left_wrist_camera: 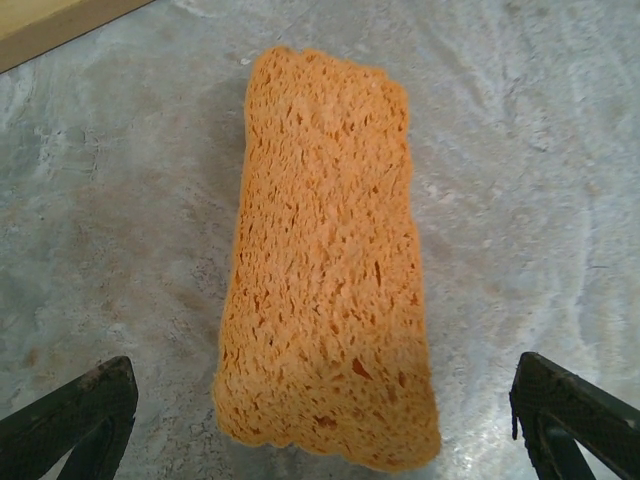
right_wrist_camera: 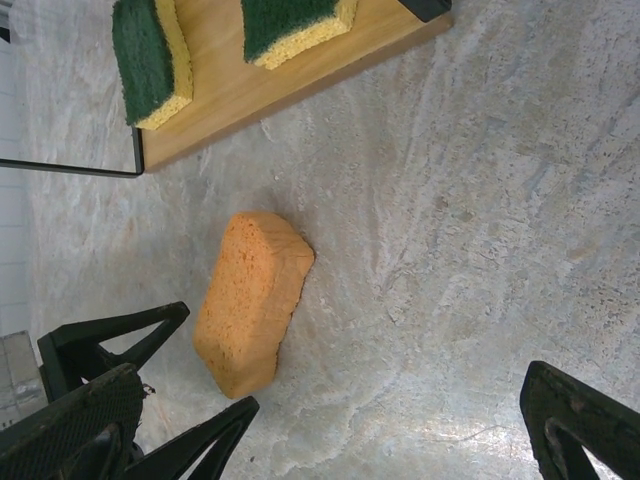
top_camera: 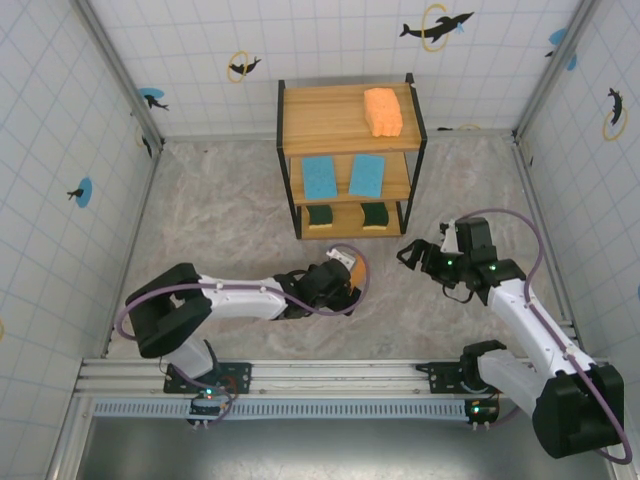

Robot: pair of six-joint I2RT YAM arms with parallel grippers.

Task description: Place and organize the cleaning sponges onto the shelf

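Low in the top view: left gripper point(top_camera: 338, 272) spread wide over loose orange sponge point(left_wrist_camera: 325, 270) on table point(top_camera: 220, 210), nothing pinched. Just right: right gripper point(top_camera: 420, 248), also spread, empty. Risks: arms clashing; soft sponge slipping if pinched off-centre. Further up: shelf point(top_camera: 320, 115); risk of knocking top-tier sponge point(top_camera: 383, 110).

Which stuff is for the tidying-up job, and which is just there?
For the job:
- loose orange sponge
- second orange sponge, on the top board
- blue sponges
- green sponges
- shelf

Just there:
- dolphin stickers
- tiled walls
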